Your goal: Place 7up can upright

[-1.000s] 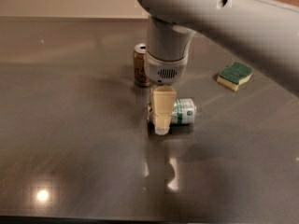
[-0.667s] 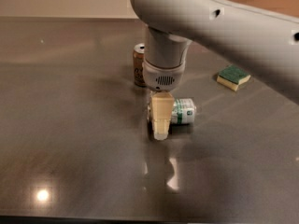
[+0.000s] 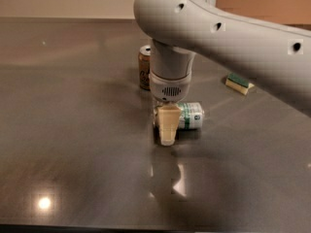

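The 7up can (image 3: 191, 115) is silver-white with green bands and lies on its side on the dark grey table (image 3: 73, 144), its long axis running left-right. My gripper (image 3: 168, 126) points straight down at the can's left end, with its cream tip down near the table surface and in front of that end. The can's left end is hidden behind the gripper. The grey arm (image 3: 228, 38) reaches in from the upper right.
A brown can (image 3: 145, 67) stands upright just behind and left of the gripper, partly hidden by the wrist. A green-and-yellow sponge (image 3: 239, 83) lies at the back right. The table's front edge runs along the bottom of the view.
The gripper has come down slightly at the can's left end. The arm's upper link has swung further across the top of the view. The 7up can has not moved.
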Controlling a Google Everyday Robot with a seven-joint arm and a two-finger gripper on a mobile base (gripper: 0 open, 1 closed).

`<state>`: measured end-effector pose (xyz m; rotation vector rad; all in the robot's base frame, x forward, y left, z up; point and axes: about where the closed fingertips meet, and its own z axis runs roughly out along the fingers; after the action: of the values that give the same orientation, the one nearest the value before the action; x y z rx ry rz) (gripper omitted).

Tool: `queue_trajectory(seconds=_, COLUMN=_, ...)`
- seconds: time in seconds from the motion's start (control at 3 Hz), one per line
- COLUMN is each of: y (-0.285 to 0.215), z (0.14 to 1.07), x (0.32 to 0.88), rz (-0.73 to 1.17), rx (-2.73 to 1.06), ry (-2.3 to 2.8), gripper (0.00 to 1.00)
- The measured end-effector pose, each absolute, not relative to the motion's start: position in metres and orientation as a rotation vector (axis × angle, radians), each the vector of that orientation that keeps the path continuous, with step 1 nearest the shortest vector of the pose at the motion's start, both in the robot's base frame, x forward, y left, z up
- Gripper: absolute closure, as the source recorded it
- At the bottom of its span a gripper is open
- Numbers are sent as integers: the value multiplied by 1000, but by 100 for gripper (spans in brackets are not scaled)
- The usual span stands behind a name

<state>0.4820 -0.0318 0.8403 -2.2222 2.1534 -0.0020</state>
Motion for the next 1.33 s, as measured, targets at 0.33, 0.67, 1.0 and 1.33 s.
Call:
queue_trajectory(seconds=0.33, y=-35, z=839, x=482, rz=11, rx=-2236, ry=2156, gripper=45)
queue_trajectory(seconds=0.67, y=-36, z=844, x=481, rz=34, rx=-2240, ry=2144, gripper=69)
queue_trajectory(seconds=1.0, y=-29, z=866, x=476, rz=92, rx=-2218, ry=2068, gripper=92)
queue_trajectory(seconds=1.33, y=-14, z=896, x=467, rz=219, rx=-2171, ry=1931, gripper=100)
